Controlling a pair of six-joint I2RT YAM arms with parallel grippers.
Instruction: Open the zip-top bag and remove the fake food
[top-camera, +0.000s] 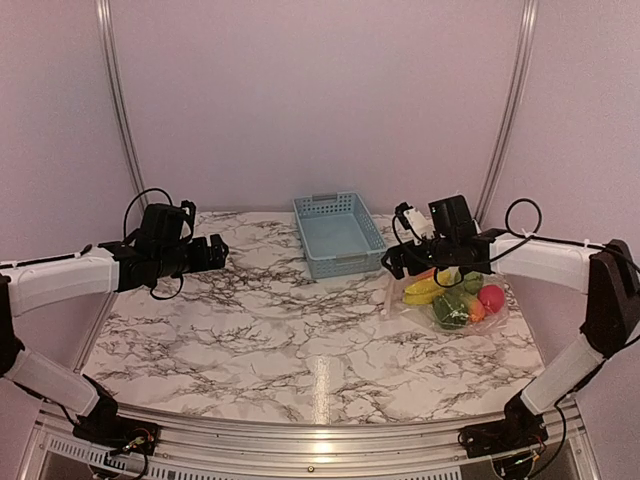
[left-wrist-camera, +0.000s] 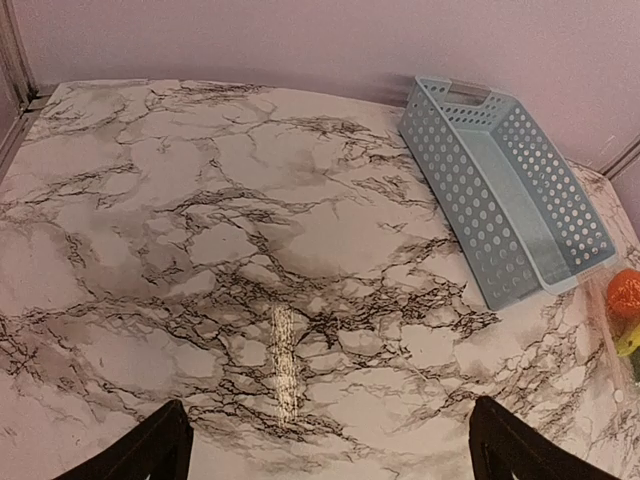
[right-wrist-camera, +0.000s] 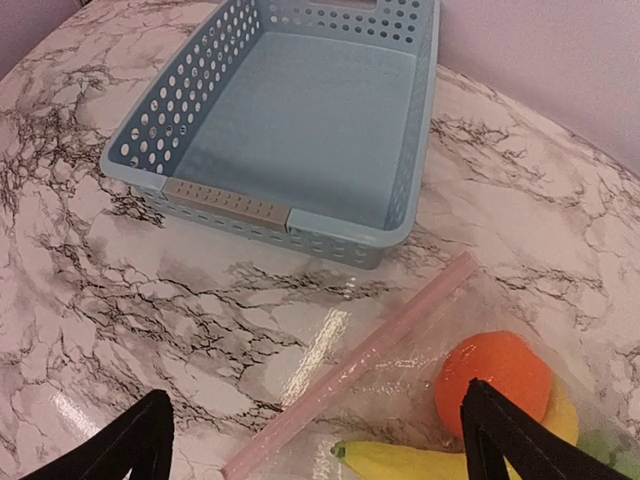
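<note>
We look down on a white tabletop with black marble veining (top-camera: 250, 340); a clear, crinkly plastic zip-top bag (right-wrist-camera: 400, 395) lies flat on its right side, its pale pinkish zip strip (right-wrist-camera: 372, 352) turned left toward the middle; inside it sits the fake food (top-camera: 455, 300): a yellow plastic banana (right-wrist-camera: 400, 463), an orange plastic ball (right-wrist-camera: 495, 378), a pink-red round fruit (top-camera: 491, 297) and green pieces (top-camera: 450, 311). The right hand (top-camera: 392, 263) hovers just above the strip end of the bag, fingers (right-wrist-camera: 135, 445) spread, holding nothing; the left hand (top-camera: 220, 250) hangs well apart over the far-left tabletop, likewise spread and empty. We judge the opening step not yet begun; the bag looks sealed with all the food inside; the next move calls for the right hand to drop and pinch one lip at the strip, and the left hand to cross over for the other lip. A light blue perforated plastic basket (top-camera: 345, 265), empty, stands just beyond the strip's far end; it narrows the left hand's path, and the thin film may slip.
</note>
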